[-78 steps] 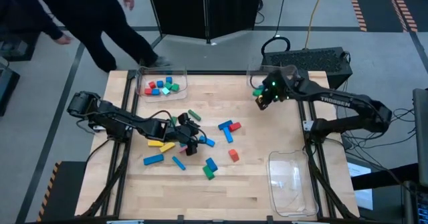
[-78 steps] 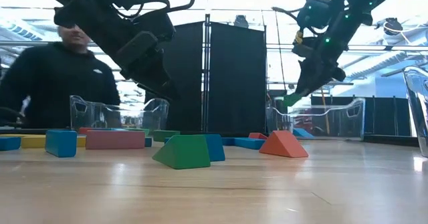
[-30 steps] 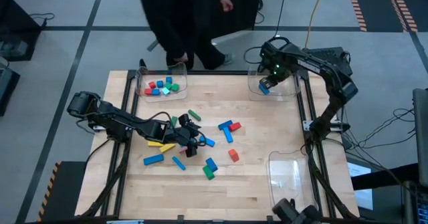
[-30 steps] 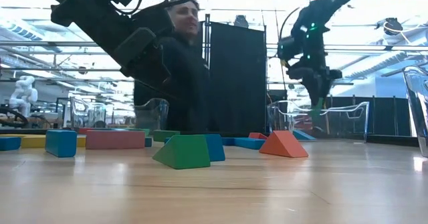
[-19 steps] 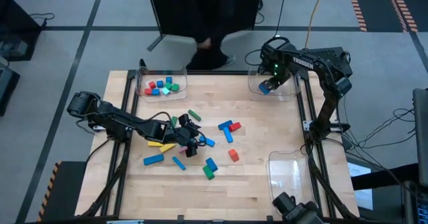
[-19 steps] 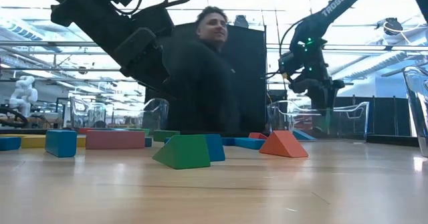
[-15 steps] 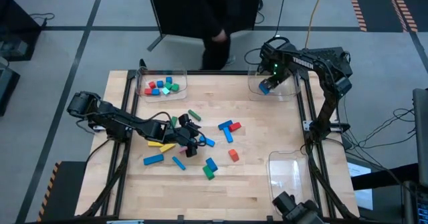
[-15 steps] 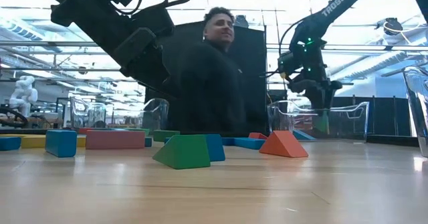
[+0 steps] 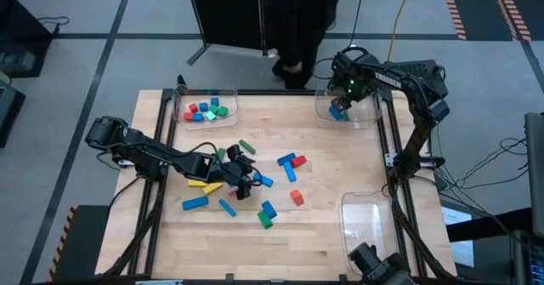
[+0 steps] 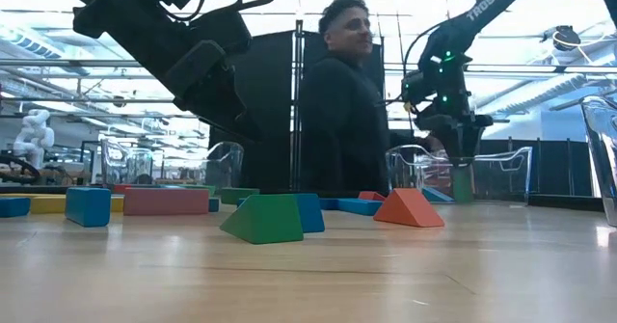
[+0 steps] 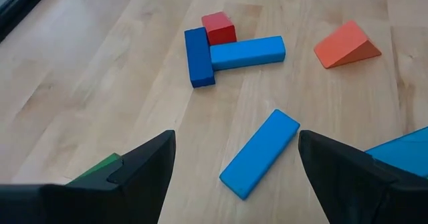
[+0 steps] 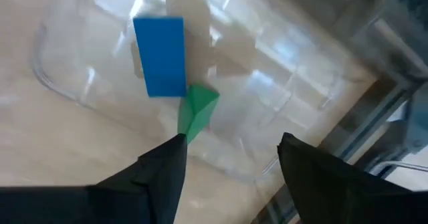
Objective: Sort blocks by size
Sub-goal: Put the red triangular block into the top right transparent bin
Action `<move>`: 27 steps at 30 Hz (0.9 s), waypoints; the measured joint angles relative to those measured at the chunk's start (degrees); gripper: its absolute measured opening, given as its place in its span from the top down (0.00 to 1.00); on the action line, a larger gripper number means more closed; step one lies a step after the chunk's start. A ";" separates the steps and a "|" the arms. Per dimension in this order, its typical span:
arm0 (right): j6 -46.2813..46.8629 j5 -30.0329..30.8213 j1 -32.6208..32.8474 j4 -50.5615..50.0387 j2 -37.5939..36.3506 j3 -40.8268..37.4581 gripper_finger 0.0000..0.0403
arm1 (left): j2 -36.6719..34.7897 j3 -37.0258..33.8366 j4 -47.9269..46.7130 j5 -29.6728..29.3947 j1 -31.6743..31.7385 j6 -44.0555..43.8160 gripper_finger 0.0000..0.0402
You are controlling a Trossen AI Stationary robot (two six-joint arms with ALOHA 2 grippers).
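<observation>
Loose blocks lie in the middle of the table: a blue and red cluster (image 9: 291, 162), an orange-red wedge (image 9: 297, 197), a blue bar (image 11: 261, 154) and others. My left gripper (image 9: 245, 181) hangs open, tilted down, just above them, with the blue bar on the wood ahead between its fingers (image 11: 144, 167). My right gripper (image 9: 340, 108) stands open, pointing down, over the far right clear tray (image 9: 361, 119). In that tray, beside a blue block (image 12: 160, 55), is a green block (image 12: 196, 110) that I see upright below the fingers in the low view (image 10: 463, 183).
A far left tray (image 9: 204, 113) holds several small blocks. A third clear tray (image 9: 370, 230) sits at the near right. A person (image 10: 342, 111) stands just beyond the table's far edge. Bare wood lies along the near edge.
My right gripper has sunk a little over the far right tray and opened, letting go of the green block, which now sits in the tray beside the blue one. The person behind the table has walked toward the right.
</observation>
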 joint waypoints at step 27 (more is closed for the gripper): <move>9.30 -9.37 9.88 17.12 -51.96 -26.92 0.47 | 0.00 0.00 -2.81 -5.46 -1.22 -3.53 0.21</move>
